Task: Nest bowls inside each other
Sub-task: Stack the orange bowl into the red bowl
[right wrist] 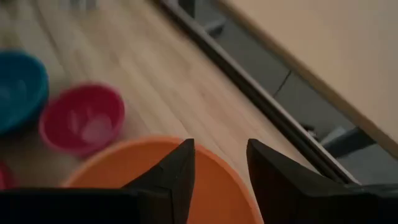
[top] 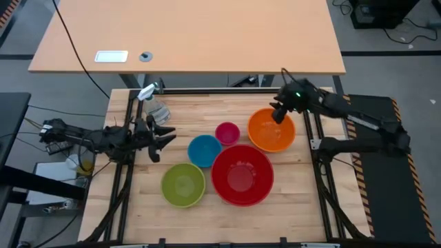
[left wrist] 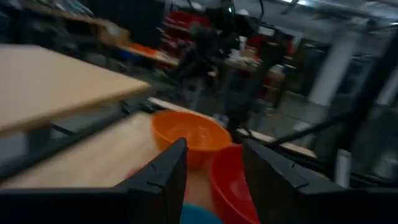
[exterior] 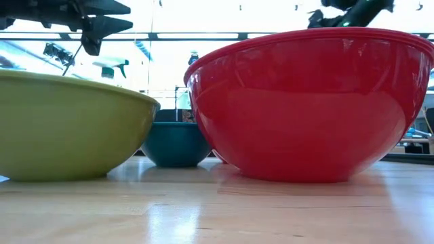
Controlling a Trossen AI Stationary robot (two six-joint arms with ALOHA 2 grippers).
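Five bowls stand upright on their bases on the wooden table. The red bowl (top: 241,176) is at the near middle, with the lime green bowl (top: 183,184) to its left. The blue bowl (top: 204,150) and the magenta bowl (top: 227,132) sit behind them, and the orange bowl (top: 271,129) is to the right. My left gripper (top: 162,138) hangs open above the table's left side, left of the blue bowl, and points level toward the bowls (left wrist: 214,146). My right gripper (top: 279,114) hovers open over the orange bowl's far rim (right wrist: 221,146), slanting down, with nothing between its fingers.
A clear spray bottle (top: 153,103) stands near the table's far left corner, behind my left gripper. Black frame rails run along the table's left, right and far edges. A larger light desk (top: 193,34) stands beyond the far edge. Bare wood lies along the near edge.
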